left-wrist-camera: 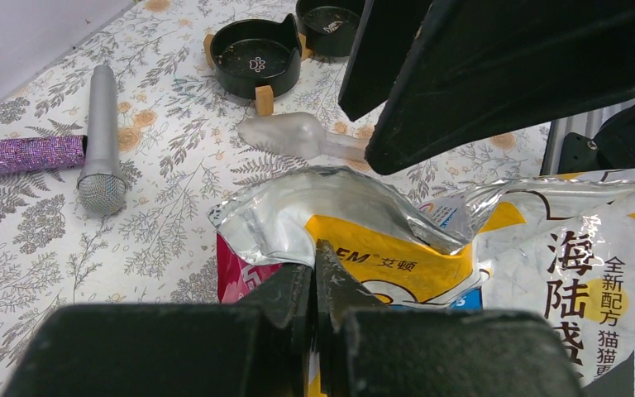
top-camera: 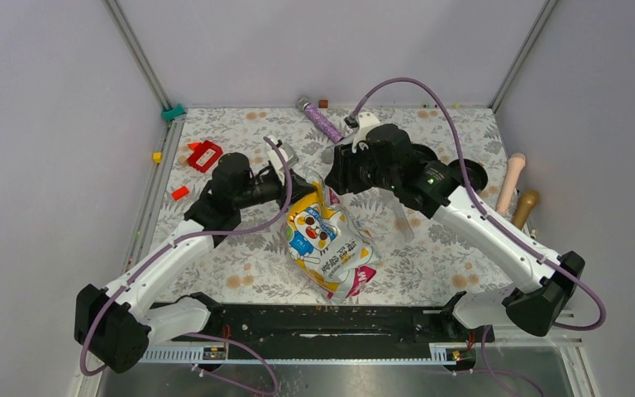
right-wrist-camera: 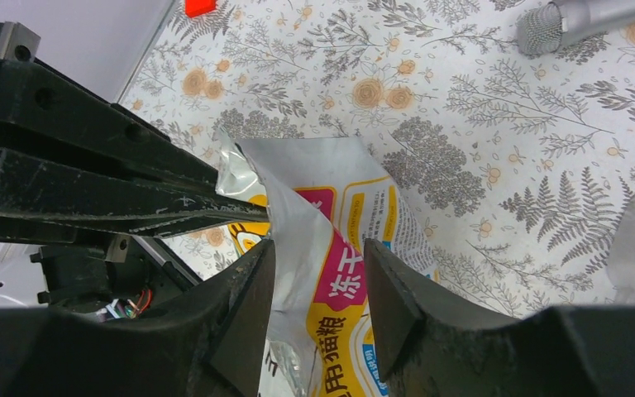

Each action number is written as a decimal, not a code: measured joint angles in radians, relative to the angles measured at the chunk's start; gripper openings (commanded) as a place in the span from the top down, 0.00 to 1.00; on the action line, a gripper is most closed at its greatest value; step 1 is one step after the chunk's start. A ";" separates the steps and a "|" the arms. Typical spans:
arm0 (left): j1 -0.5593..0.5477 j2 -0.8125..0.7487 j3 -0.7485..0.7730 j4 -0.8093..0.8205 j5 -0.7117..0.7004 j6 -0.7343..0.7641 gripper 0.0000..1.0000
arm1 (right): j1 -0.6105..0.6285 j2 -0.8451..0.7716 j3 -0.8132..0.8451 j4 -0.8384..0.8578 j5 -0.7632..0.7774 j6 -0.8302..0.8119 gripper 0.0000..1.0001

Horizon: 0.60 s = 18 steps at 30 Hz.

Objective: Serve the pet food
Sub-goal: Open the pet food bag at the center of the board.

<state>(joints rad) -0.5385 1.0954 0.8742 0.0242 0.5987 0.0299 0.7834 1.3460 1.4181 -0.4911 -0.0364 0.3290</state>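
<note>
The glossy yellow, white and magenta bag [top-camera: 328,241] hangs over mid-table with its mouth up. Its silver lining shows at the torn top [left-wrist-camera: 314,194]. No pet food is visible; the kibble is hidden. My left gripper [left-wrist-camera: 315,277] is shut on the bag's top edge, seen from above as the left gripper [top-camera: 296,182]. My right gripper [right-wrist-camera: 318,285] stands open, its fingers straddling the bag's other flap [right-wrist-camera: 331,248] with a gap on each side. From above, the right gripper [top-camera: 336,171] sits right beside the left one.
Two round black bowls [left-wrist-camera: 256,56] [left-wrist-camera: 329,16] and a translucent scoop [left-wrist-camera: 293,136] lie beyond the bag. A silver microphone [left-wrist-camera: 99,141] with a purple glitter handle [left-wrist-camera: 25,155] lies at the back, near the middle. Red blocks [top-camera: 205,155] and two pestles [top-camera: 510,182] sit near the table sides.
</note>
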 measured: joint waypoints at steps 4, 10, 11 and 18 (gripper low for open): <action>0.000 0.000 0.000 -0.001 -0.001 0.002 1.00 | 0.000 0.018 0.019 0.000 -0.009 0.013 0.49; 0.000 0.000 0.000 -0.001 -0.001 0.005 1.00 | 0.000 0.019 0.036 -0.001 -0.008 0.031 0.49; 0.000 -0.001 0.000 -0.001 -0.001 0.006 1.00 | 0.000 0.019 0.037 -0.002 -0.008 0.032 0.49; 0.000 0.000 0.000 -0.002 -0.001 0.013 1.00 | 0.004 0.049 0.051 -0.039 -0.005 0.043 0.50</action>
<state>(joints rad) -0.5385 1.0950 0.8745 0.0219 0.5976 0.0433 0.7876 1.3952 1.4696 -0.5304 -0.0418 0.3717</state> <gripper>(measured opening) 0.010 0.502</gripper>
